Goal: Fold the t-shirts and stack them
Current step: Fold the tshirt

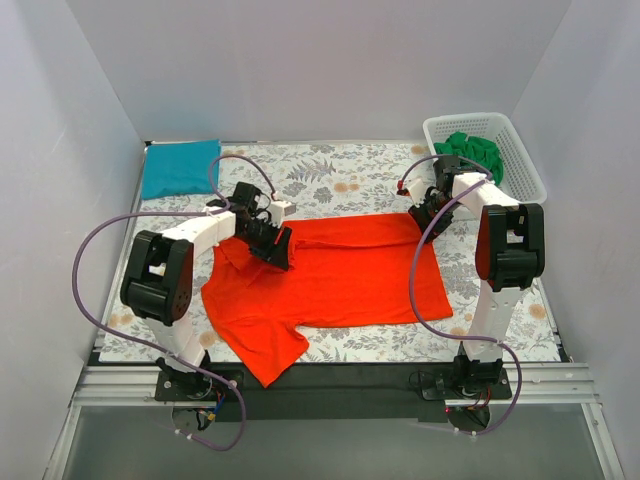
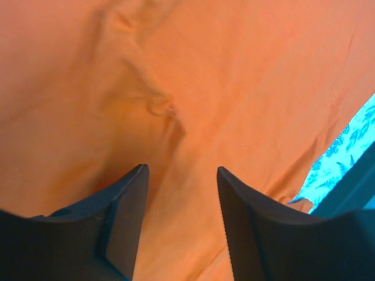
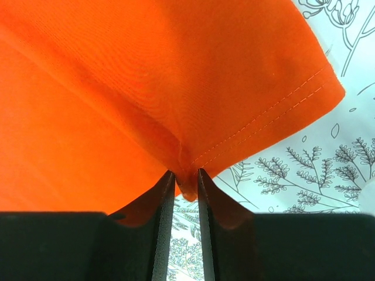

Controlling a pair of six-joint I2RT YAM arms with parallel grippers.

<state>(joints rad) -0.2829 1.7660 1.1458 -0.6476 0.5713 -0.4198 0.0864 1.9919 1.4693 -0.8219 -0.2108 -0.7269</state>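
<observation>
Fold prep: soft orange-red fabric t-shirt (image 1: 340, 275) lying spread across middle. My right gripper (image 3: 186, 174) pinching its far-right hem corner for folding over; my left gripper (image 2: 181, 170) hovering, jaws apart, over far-left shoulder.

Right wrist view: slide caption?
Right pincer pinching the hemmed corner of the bright orange-red fabric t-shirt over the floral-patterned grey cloth.

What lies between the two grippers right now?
The orange-red t-shirt spans the stretch from the left gripper to the right gripper, lying on the floral cloth; the top view shows it.
</observation>
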